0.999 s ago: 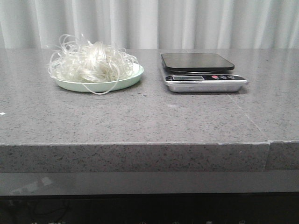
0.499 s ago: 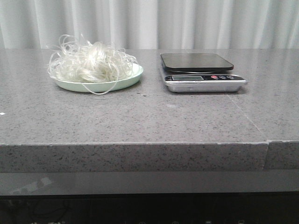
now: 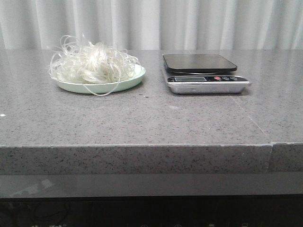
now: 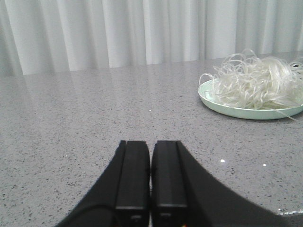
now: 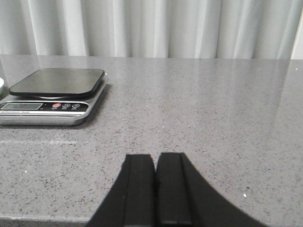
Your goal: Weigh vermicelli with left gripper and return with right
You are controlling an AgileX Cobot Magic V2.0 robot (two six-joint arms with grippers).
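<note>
The vermicelli (image 3: pixel 92 64), a fluffy nest of thin white strands, lies on a pale green plate (image 3: pixel 124 84) at the back left of the grey stone counter. It also shows in the left wrist view (image 4: pixel 253 85) on the plate (image 4: pixel 222 106). A silver kitchen scale (image 3: pixel 206 75) with a dark platform stands to the plate's right, and it shows in the right wrist view (image 5: pixel 54 94). My left gripper (image 4: pixel 150 143) is shut and empty, low over the counter, well short of the plate. My right gripper (image 5: pixel 155 156) is shut and empty, off to the scale's side. Neither gripper shows in the front view.
The counter's front edge (image 3: pixel 142 146) runs across the front view, with a seam (image 3: pixel 271 144) at the right. Grey curtains (image 3: pixel 156 23) hang behind the counter.
</note>
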